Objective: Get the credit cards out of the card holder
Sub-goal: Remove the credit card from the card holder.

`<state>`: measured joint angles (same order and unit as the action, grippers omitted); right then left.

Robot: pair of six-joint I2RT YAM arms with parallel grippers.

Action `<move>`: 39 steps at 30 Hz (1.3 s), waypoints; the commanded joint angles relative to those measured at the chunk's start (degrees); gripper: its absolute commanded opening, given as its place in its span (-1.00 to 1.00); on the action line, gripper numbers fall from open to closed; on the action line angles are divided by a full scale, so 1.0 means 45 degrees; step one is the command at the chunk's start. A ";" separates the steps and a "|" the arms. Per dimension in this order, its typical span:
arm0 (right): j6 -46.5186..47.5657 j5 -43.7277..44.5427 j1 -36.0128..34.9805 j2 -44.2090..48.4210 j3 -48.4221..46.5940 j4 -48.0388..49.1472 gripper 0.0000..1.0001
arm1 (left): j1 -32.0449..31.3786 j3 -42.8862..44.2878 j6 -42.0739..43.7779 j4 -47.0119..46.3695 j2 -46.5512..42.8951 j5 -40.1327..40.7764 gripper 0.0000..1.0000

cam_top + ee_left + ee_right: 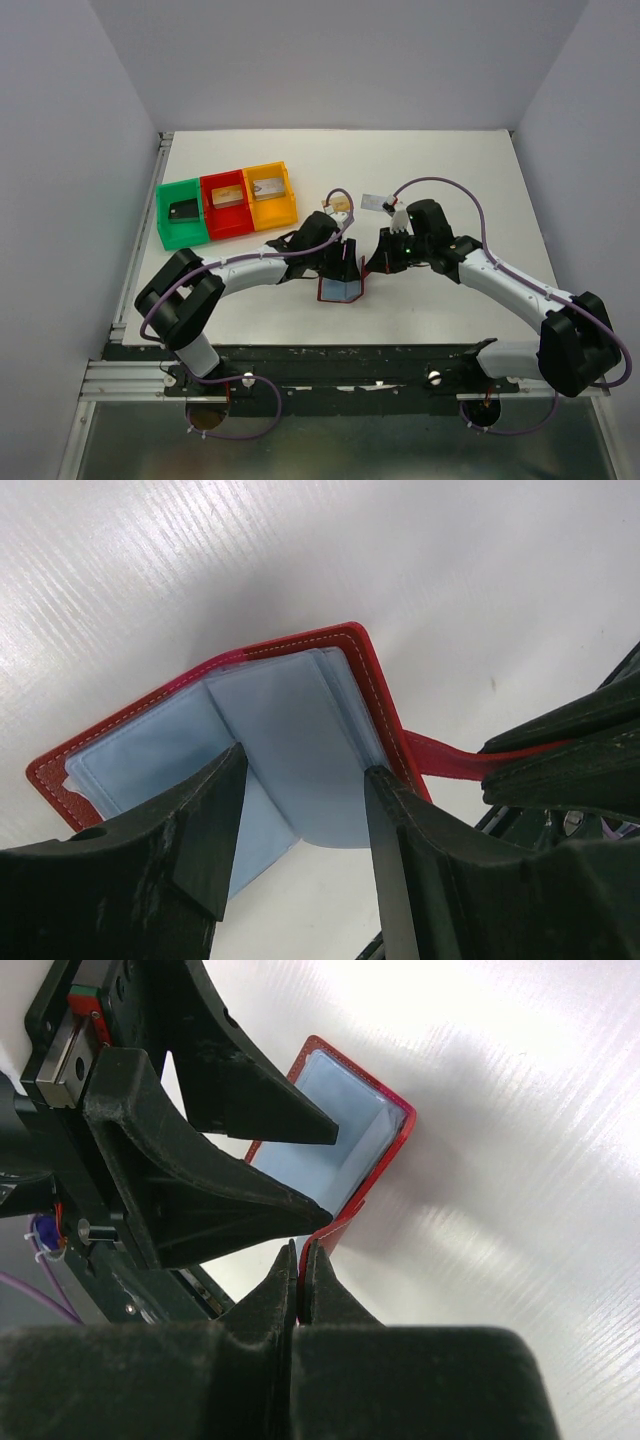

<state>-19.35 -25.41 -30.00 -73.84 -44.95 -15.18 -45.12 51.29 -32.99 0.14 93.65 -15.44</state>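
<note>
Card holder [340, 290]: dark red bifold, open and standing on edge on the white table [470, 170], toward the near side, between the two grippers.
Lining: light blue sleeves [290, 730] fan out from the spine. I cannot tell whether any card sits in them.
Snap tab [445, 760]: a red strap that runs from the cover's edge straight into the right gripper.
Right gripper [299, 1260]: its fingers are pressed together, pinching the tab and holding the cover up.
Left gripper [305, 765]: its fingers stand moderately apart, one on each side of a blue leaf, with the tips down inside the open holder. No clamp on the leaf shows.
Credit cards [229, 196]: one gold-tan in the red bin [212, 225], one dark [183, 210] in the green bin [166, 218], one [267, 186] in the orange bin [288, 205]. Two more lie loose on the table just beyond the arms, a tan one [341, 204] and a pale one [375, 200].
Bins: they sit side by side in a row at the far left, well apart from the holder.
</note>
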 commanded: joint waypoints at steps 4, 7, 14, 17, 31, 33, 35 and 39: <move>0.0238 -0.0310 -0.0033 -0.0055 -0.0383 -0.0201 -0.99 | -0.0051 0.0185 0.0144 0.0945 -0.0068 0.1106 0.22; 0.0238 -0.0310 -0.0014 -0.0094 -0.0421 -0.0181 -0.99 | -0.0070 0.0204 0.0125 0.1120 0.0029 0.1243 0.22; 0.0238 -0.0272 -0.0033 -0.0016 -0.0383 -0.0220 -0.99 | 0.0085 -0.0341 -0.0304 0.1530 -0.0789 0.2706 0.22; 0.0238 -0.0291 -0.0033 0.0042 -0.0343 -0.0201 -0.99 | 0.0514 -0.1024 -0.0811 0.1376 -0.1550 0.3313 0.23; 0.0238 -0.0389 -0.0033 0.0121 -0.0382 -0.0240 -0.99 | 0.0497 -0.1028 -0.0014 -0.1439 -0.1378 -0.0767 0.25; 0.0258 -0.0389 -0.0033 0.0140 -0.0402 -0.0279 -0.99 | 0.0263 -0.0812 0.0143 -0.1224 -0.1221 -0.0690 0.29; 0.0277 -0.0350 -0.0013 0.0140 -0.0382 -0.0260 -0.99 | 0.0165 -0.0675 0.0280 -0.1068 -0.1123 -0.0612 0.30; 0.0258 -0.0350 -0.0033 0.0082 -0.0402 -0.0240 -0.99 | 0.0086 -0.0460 0.0437 -0.0794 -0.0967 -0.0534 0.32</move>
<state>-18.96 -26.04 -30.00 -73.82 -44.95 -15.38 -44.36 47.22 -33.26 -4.38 88.29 -16.29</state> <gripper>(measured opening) 0.024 0.652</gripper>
